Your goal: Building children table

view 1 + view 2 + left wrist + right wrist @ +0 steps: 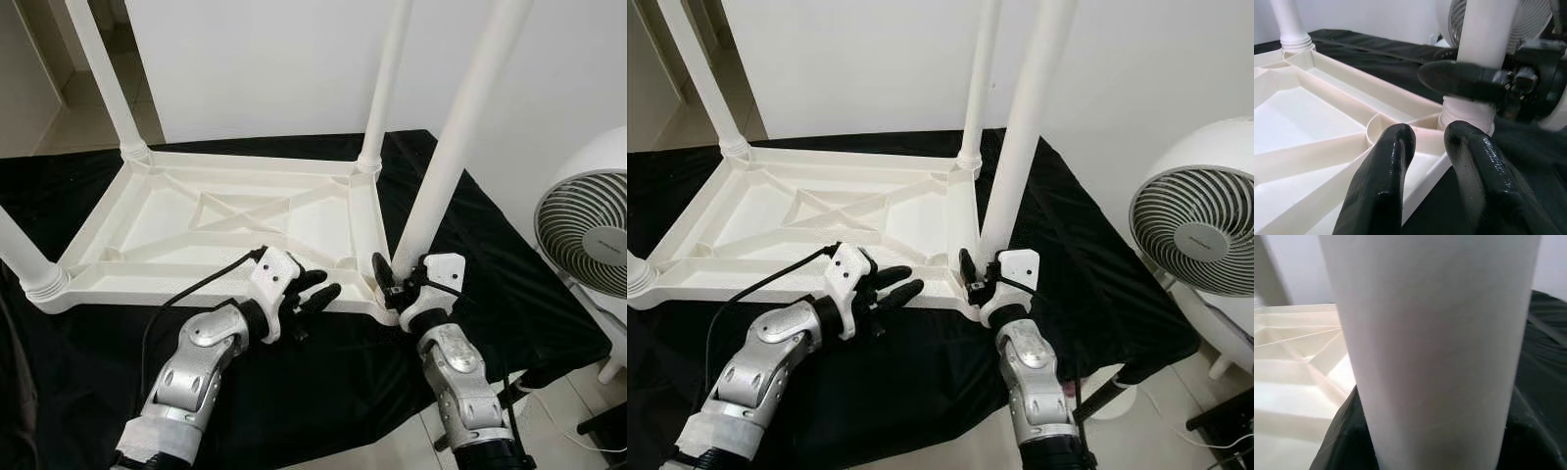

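A white plastic children's table (196, 162) lies upside down on a black cloth (509, 304). Its near-right leg (460, 127) stands upright in the corner socket, and my right gripper (400, 277) is shut around the base of that leg. In the right wrist view the leg (1435, 347) is very close. My left gripper (315, 291) hovers over the table's near rim, just left of that corner, slightly open with nothing in it. In the left wrist view its fingers (1386, 166) point at the leg's base (1469, 112), with a right-gripper finger (1464, 81) across it.
Three more legs stand in their sockets: far left (103, 78), far right (385, 78) and near left (20, 255). A white fan (588, 230) stands on the floor to the right, beyond the cloth's edge. A white wall is behind.
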Motion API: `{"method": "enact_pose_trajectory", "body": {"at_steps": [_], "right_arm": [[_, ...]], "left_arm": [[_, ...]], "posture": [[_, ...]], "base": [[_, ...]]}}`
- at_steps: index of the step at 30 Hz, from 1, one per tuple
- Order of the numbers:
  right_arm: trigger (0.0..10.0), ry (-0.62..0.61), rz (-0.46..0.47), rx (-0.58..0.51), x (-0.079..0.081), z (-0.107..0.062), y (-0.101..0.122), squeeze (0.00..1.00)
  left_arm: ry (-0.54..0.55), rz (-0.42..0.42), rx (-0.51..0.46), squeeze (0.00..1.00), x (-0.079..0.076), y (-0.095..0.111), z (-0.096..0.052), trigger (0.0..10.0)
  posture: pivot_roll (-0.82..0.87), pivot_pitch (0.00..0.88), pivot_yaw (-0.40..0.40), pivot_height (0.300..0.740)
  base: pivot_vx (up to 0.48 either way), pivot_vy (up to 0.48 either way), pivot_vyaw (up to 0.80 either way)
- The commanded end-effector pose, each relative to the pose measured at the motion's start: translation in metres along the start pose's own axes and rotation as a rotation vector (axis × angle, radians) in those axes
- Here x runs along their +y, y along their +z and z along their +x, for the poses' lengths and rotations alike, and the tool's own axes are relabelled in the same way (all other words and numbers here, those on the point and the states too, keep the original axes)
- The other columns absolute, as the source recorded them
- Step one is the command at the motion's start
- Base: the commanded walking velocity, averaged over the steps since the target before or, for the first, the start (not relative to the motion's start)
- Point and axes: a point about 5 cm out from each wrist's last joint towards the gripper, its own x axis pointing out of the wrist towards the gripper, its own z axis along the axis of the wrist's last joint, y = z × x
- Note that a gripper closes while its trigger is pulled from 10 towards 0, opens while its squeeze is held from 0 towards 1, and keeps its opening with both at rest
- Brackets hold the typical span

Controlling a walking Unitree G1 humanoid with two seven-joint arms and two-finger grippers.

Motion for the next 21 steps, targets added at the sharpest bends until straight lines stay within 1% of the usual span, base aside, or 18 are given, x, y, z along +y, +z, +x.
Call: {"method": "enact_pose_trajectory", "body": {"at_steps": [1,3,5,7,11,12,14,15,16,17,18,19,20,21], "right_arm": [[0.0,-0.076,-0.023,0.05,0.003,-0.002,-0.01,0.0],[0.0,-0.076,-0.023,0.05,0.003,-0.002,-0.01,0.0],[0.0,-0.104,-0.003,0.059,0.007,-0.004,-0.012,0.0],[0.0,-0.09,0.006,0.075,0.014,-0.004,-0.014,0.0],[0.0,-0.073,-0.013,0.078,0.018,-0.004,-0.014,0.0],[0.5,-0.062,-0.006,0.075,0.02,-0.004,-0.014,0.0],[0.5,-0.062,-0.006,0.075,0.02,-0.004,-0.014,0.0],[10.0,-0.04,-0.009,0.065,0.022,-0.005,-0.012,0.0],[10.0,-0.04,-0.009,0.065,0.022,-0.005,-0.012,0.0],[10.0,0.012,-0.008,0.037,0.023,-0.005,-0.007,0.0],[10.0,0.045,-0.004,0.018,0.022,-0.005,-0.003,1.0],[10.0,0.045,-0.004,0.018,0.022,-0.005,-0.003,1.0],[10.0,0.077,0.016,0.008,0.018,-0.005,0.0,1.0],[10.0,0.118,0.015,-0.007,0.013,-0.006,0.003,1.0]], "left_arm": [[0.284,-0.032,-0.001,0.0,0.014,0.0,-0.001,10.0],[0.284,-0.032,-0.001,0.0,0.014,0.0,-0.001,10.0],[0.275,-0.027,-0.001,0.0,0.009,-0.001,-0.001,10.0],[0.248,-0.025,0.006,0.0,0.004,-0.005,-0.002,10.0],[0.223,0.001,0.018,0.0,-0.002,-0.009,-0.002,10.0],[0.216,-0.003,0.018,0.0,-0.003,-0.009,-0.001,10.0],[0.216,-0.003,0.018,0.0,-0.003,-0.009,-0.001,10.0],[0.212,-0.005,0.017,0.0,-0.005,-0.009,-0.001,10.0],[0.212,-0.005,0.017,0.0,-0.005,-0.009,-0.001,10.0],[0.211,-0.01,0.015,0.0,-0.006,-0.009,-0.001,10.0],[0.209,-0.018,0.012,0.0,-0.008,-0.009,-0.001,10.0],[0.209,-0.018,0.012,0.0,-0.008,-0.009,-0.001,10.0],[0.204,-0.022,0.01,0.0,-0.009,-0.008,-0.001,10.0],[0.201,-0.021,0.009,0.0,-0.01,-0.008,-0.001,10.0]], "posture": [[-0.01,0.032,0.013,0.74],[-0.01,0.032,0.013,0.74],[0.0,0.03,0.006,0.74],[0.0,0.03,0.006,0.74],[0.01,0.028,-0.009,0.74],[0.02,0.027,-0.012,0.74],[0.02,0.027,-0.012,0.74],[0.02,0.026,-0.013,0.74],[0.02,0.026,-0.013,0.74],[0.02,0.022,-0.015,0.74],[0.02,0.022,-0.016,0.74],[0.02,0.022,-0.016,0.74],[0.02,0.019,-0.016,0.74],[0.02,0.018,-0.017,0.74]], "base": [[0.0,0.0,0.0],[0.0,0.0,0.0],[0.0,0.0,0.0],[0.0,0.0,0.0],[0.0,0.0,0.0],[0.0,0.0,0.0],[0.0,0.0,0.0],[0.0,0.0,0.0],[0.0,0.0,0.0],[0.0,0.0,0.0],[0.0,0.0,0.0],[0.0,0.0,0.0],[0.0,0.0,0.0],[0.0,0.0,0.0]]}}
